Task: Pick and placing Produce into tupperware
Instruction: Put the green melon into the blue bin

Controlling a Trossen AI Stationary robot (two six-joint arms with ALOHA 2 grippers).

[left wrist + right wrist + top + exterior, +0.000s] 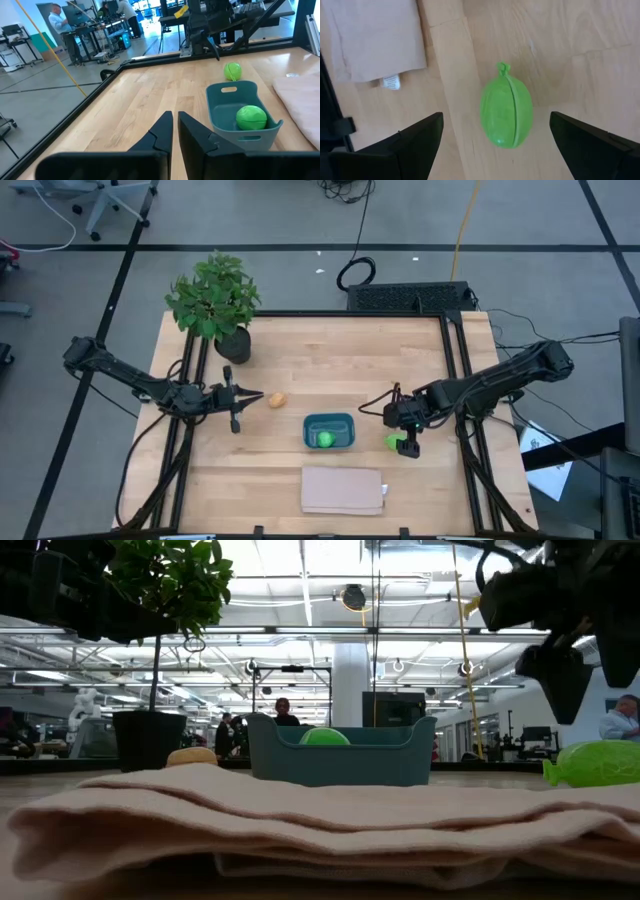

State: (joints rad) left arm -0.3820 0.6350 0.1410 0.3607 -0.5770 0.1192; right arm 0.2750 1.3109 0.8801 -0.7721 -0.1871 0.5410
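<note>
1. The right gripper (495,135) has its two dark fingers (415,137) spread wide, one on each side of a bright green ribbed piece of produce (506,106) with a small stem nub; neither finger touches it.
2. That green piece lies on the wooden table (330,355) just to the right of the teal tupperware (329,430), apart from its wall, with the right gripper (408,435) hovering directly above it.
3. The left gripper (175,127) has its fingers (160,132) nearly together, only a thin gap between them, and they hold nothing.
4. In the high view the left gripper (238,398) sits over the left half of the table, its tips just beside the orange-tan produce (277,400), which rests on the wood well left of the container.
5. A round green piece of produce (251,117) already lies inside the tupperware (220,107); the low view shows its top (325,737) above the container's front wall (345,760).
6. A flat beige folded cloth (343,489) lies near the front edge, just below the container, with a small white tag visible at one corner in the right wrist view.
7. A leafy potted plant (215,300) stands at the table's far left corner.
8. People show in the room beyond the table.
</note>
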